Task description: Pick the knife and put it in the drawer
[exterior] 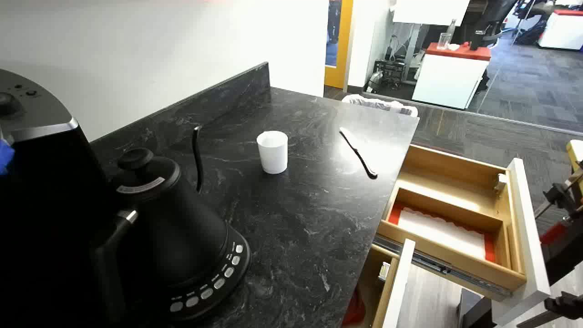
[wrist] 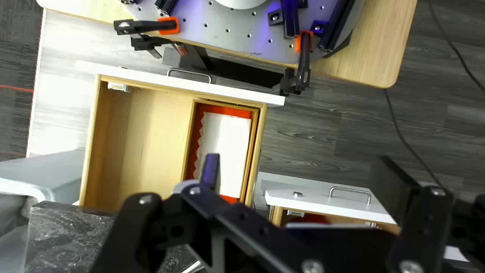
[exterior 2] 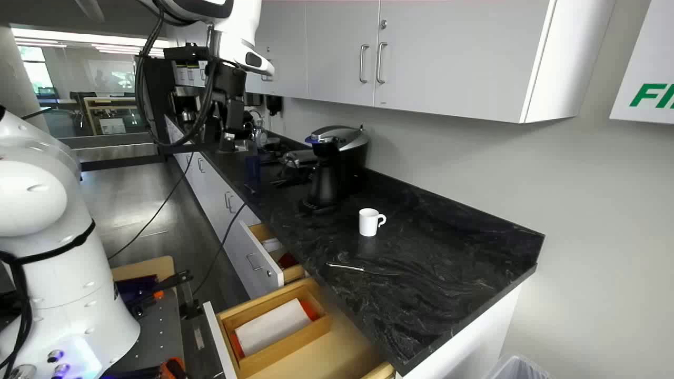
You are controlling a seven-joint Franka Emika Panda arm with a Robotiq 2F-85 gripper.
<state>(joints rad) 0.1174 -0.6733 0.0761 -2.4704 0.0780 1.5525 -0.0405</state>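
The knife [exterior: 360, 154] lies flat on the dark countertop near its front edge; it also shows in an exterior view [exterior 2: 362, 269]. One end shines and the other looks dark. In the wrist view a bright sliver [wrist: 194, 267] at the bottom edge may be part of it. The wooden drawer [exterior: 455, 193] is pulled open beside the counter, with a divider and a red and white sheet in one compartment; it shows in an exterior view [exterior 2: 310, 353] and the wrist view [wrist: 155, 144]. My gripper [exterior 2: 229, 141] is raised above the counter, away from the knife. Its fingers [wrist: 306, 170] are wide apart and empty.
A white cup [exterior: 273, 152] stands behind the knife, also in an exterior view [exterior 2: 369, 222]. A black kettle [exterior: 175, 223] and a coffee machine [exterior: 41, 191] stand further along the counter. Another drawer [exterior 2: 258, 258] is partly open beside the first. A bin [wrist: 49, 174] stands by the counter's end.
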